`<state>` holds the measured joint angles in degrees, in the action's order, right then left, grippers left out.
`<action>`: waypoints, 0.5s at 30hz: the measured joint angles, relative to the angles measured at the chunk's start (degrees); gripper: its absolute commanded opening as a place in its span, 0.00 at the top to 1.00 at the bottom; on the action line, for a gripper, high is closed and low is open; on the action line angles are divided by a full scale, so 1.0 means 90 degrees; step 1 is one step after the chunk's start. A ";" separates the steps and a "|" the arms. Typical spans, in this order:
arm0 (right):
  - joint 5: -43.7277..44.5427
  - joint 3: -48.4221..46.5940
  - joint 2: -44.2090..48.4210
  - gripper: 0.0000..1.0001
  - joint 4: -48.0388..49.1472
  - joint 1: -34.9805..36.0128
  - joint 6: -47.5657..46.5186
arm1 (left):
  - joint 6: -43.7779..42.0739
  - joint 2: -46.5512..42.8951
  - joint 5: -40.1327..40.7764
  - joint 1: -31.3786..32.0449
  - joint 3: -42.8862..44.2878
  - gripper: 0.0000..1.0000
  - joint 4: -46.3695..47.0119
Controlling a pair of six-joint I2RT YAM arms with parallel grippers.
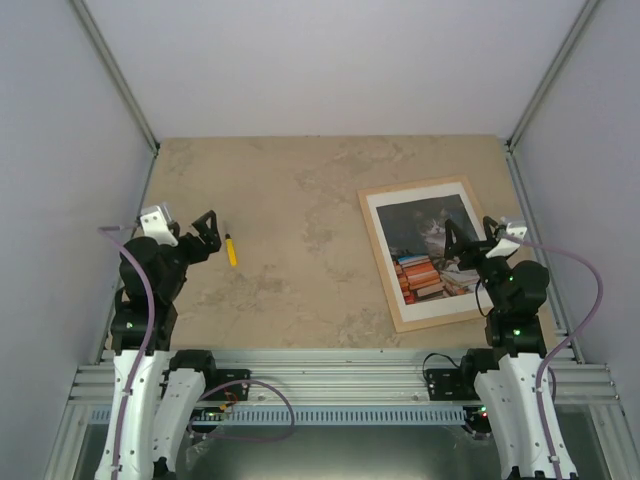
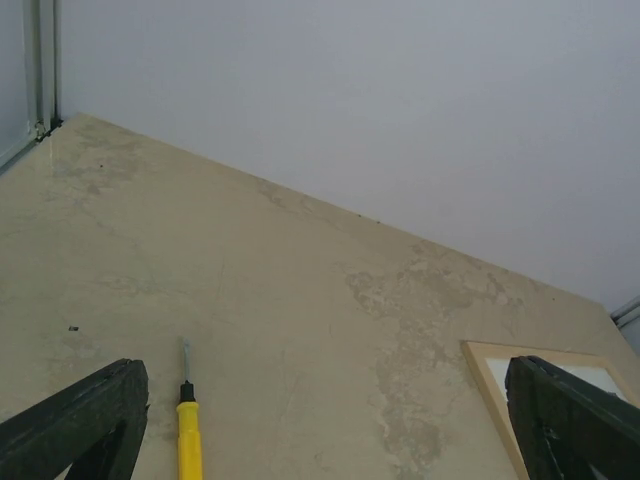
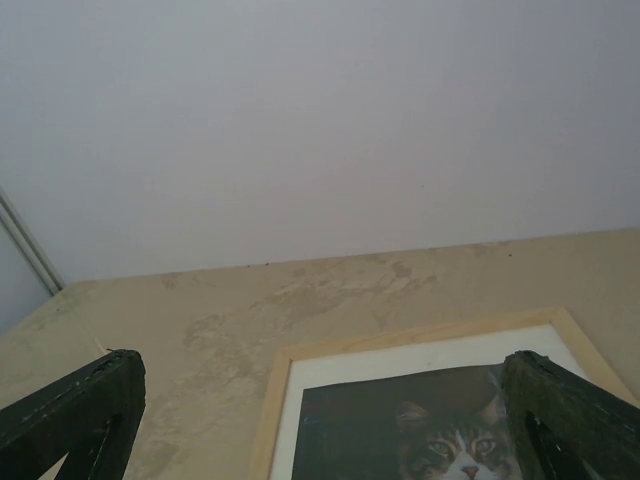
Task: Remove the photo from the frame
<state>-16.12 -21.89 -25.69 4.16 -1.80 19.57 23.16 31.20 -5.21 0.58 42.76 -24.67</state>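
- Jaws spread wide and empty on both arms: left gripper (image 1: pixel 208 232) near a yellow screwdriver (image 1: pixel 231 250), right gripper (image 1: pixel 468 236) over the photo (image 1: pixel 425 235), seemingly not touching.
- Photo lies inside the frame (image 1: pixel 415 186), flat on the table (image 1: pixel 300 200), right side.

- We see soft, even, rather dim, diffuse light in all three views; shadows on the table (image 1: pixel 300 290) are faint and soft-edged.
- In the top view, the walls (image 1: pixel 330 60) are the brightest part; the band toward 6 o'clock is dimmer.
- The photo (image 1: pixel 430 250) reads dark in its upper half, its small detail soft.
- In both wrist views, we find the fingers (image 2: pixel 70 420) at 7 and 5 o'clock near-black and blurred; the table beyond is sharper.
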 measured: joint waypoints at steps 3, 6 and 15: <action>0.0000 0.0000 0.0002 0.02 0.0019 0.0000 0.0005 | 0.0000 0.0090 -0.0061 0.0000 0.0000 0.01 -0.0005; 0.0000 0.0000 0.0005 0.02 0.0019 0.0000 0.0002 | 0.0000 0.0197 -0.0092 0.0000 0.0000 0.01 -0.0019; -0.0226 -0.0095 -0.0170 0.02 -0.0002 0.0000 -0.0007 | 0.0012 0.0233 -0.0301 0.0000 0.0000 0.01 -0.0032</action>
<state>-18.15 -22.74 -27.22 4.14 -1.80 19.51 23.27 33.30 -7.92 0.58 42.76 -24.95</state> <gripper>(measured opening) 0.976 0.992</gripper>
